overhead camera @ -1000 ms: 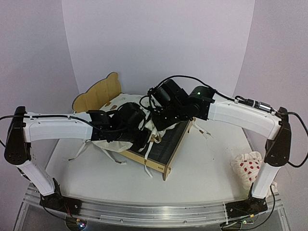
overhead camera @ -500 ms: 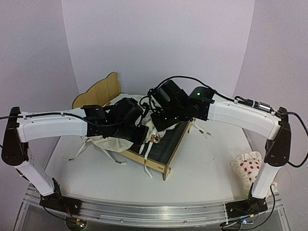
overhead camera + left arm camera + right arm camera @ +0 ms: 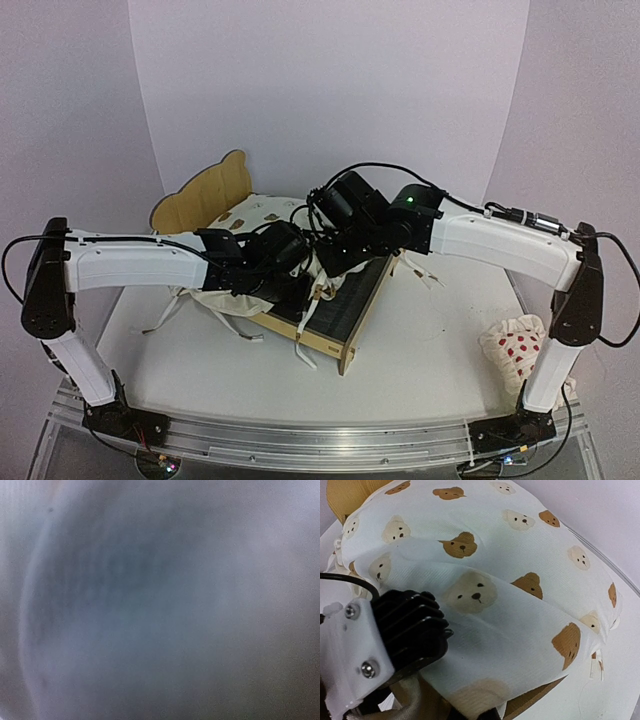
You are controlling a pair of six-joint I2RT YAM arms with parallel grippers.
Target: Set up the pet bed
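The pet bed [image 3: 345, 335] is a plywood frame standing aslant mid-table, with its bear-ear headboard [image 3: 205, 190] at the back left and dark felt base [image 3: 345, 300] bare at the near end. A cream bear-print cushion [image 3: 255, 212] lies bunched over the head end and spills over the left rail. My right gripper [image 3: 322, 258] is shut on a raised fold of the cushion [image 3: 520, 625], its fingertips hidden under the cloth. My left gripper [image 3: 298, 287] is pushed in against the cushion beside it. The left wrist view is a grey blur, with no fingers showing.
A small white pillow with red dots [image 3: 515, 345] lies at the table's right edge by the right arm's base. The cushion's ties [image 3: 160, 318] trail onto the white table [image 3: 430, 350] left of the bed. My left wrist [image 3: 395, 630] fills the right wrist view's lower left.
My left arm has lowered its gripper a little. The right arm and the bed have hardly moved.
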